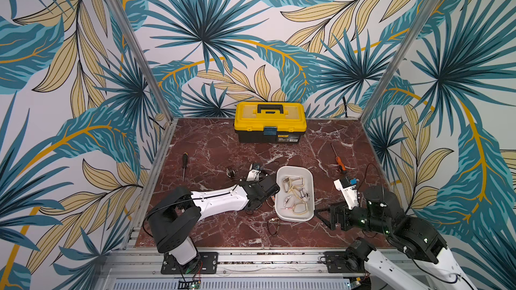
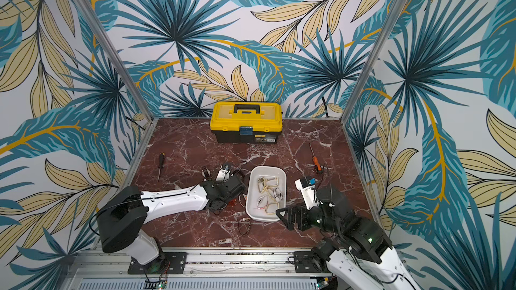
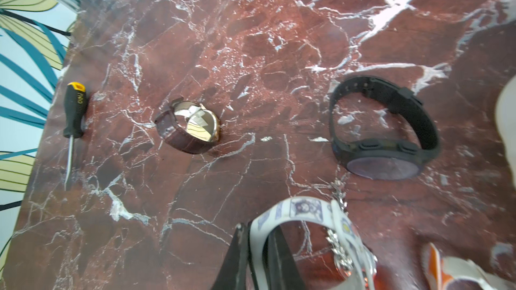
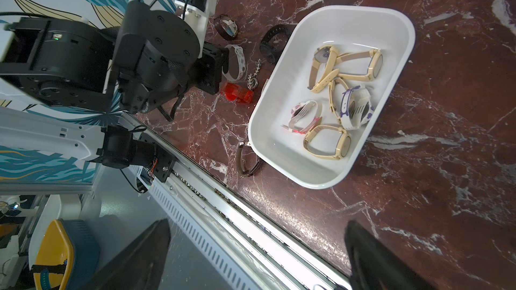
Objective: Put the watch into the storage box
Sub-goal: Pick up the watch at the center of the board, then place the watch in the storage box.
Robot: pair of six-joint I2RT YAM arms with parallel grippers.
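In the left wrist view the left gripper (image 3: pixel 259 258) and the white watch (image 3: pixel 301 207) pinched in it are cut off by the frame edge; an orange thing (image 3: pixel 435 263) beside them is blurred. In both top views the wrist (image 1: pixel 259 191) hides that grip, at the box's (image 1: pixel 293 169) 9 o'clock.

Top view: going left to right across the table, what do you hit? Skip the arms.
In a top view: black screwdriver → brown watch → storage box → orange screwdriver. The toolbox overlaps the storage box sideways, so it is left out.
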